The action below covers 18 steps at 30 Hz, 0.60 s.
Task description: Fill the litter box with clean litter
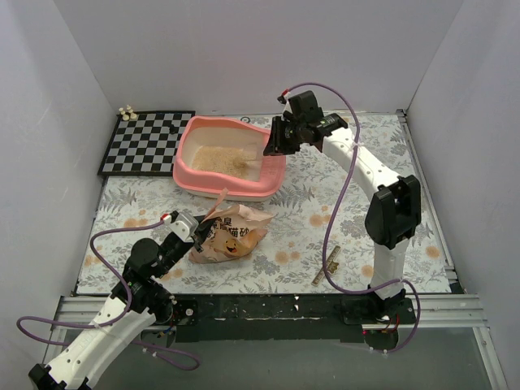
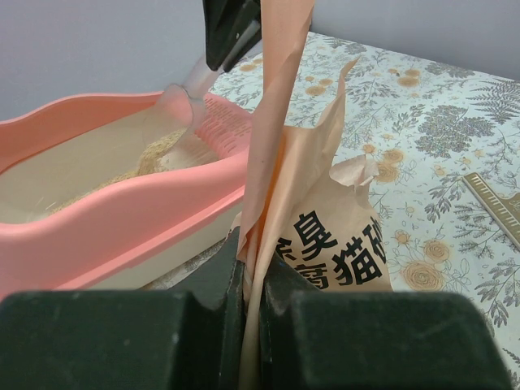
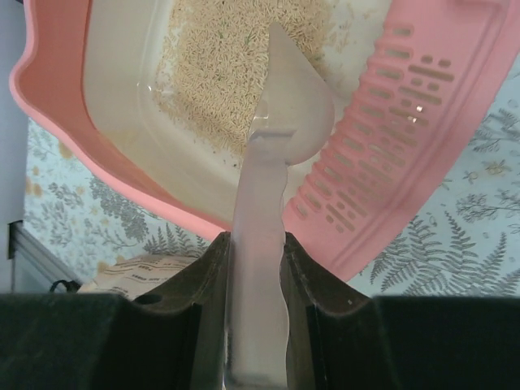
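The pink litter box stands at the back centre with a patch of beige clean litter on its whitish floor. The slotted grille is at its right end. My right gripper is shut on the handle of a translucent scoop whose bowl hangs over the litter inside the box. My left gripper is shut on the top edge of the crinkled tan-orange litter bag, which lies in front of the box. The bag, box and scoop show in the left wrist view.
A black-and-white checkerboard with small pale pieces at its far corner lies left of the box. A small brass-coloured object lies on the floral mat near the right arm's base. White walls close in the back and both sides.
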Available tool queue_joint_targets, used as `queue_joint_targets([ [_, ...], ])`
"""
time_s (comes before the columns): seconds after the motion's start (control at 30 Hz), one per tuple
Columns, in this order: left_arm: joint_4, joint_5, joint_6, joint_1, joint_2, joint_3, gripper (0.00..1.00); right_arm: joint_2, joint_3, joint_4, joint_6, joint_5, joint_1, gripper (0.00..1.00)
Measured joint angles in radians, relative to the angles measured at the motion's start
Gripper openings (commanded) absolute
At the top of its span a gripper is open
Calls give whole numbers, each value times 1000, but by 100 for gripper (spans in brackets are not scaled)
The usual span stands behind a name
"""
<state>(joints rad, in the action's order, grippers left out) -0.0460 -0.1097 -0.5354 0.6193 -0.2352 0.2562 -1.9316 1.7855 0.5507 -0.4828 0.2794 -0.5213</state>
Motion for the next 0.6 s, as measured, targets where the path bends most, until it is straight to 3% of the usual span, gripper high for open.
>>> queue_joint_targets([
  [0.17,0,3,-4,0,-3,1,0,-41,235,206,122,-140,-59,1],
  [0.33,0,3,-4,0,-3,1,0,-46,340,340,189,-258,-108,1],
  [0.5,0,2,-5,0,-3,1,0,-21,336,432,237,-332,-140,1],
  [0.6,0,-4,-5,0,-5,1,0,79,230,437,257,-331,-152,1],
])
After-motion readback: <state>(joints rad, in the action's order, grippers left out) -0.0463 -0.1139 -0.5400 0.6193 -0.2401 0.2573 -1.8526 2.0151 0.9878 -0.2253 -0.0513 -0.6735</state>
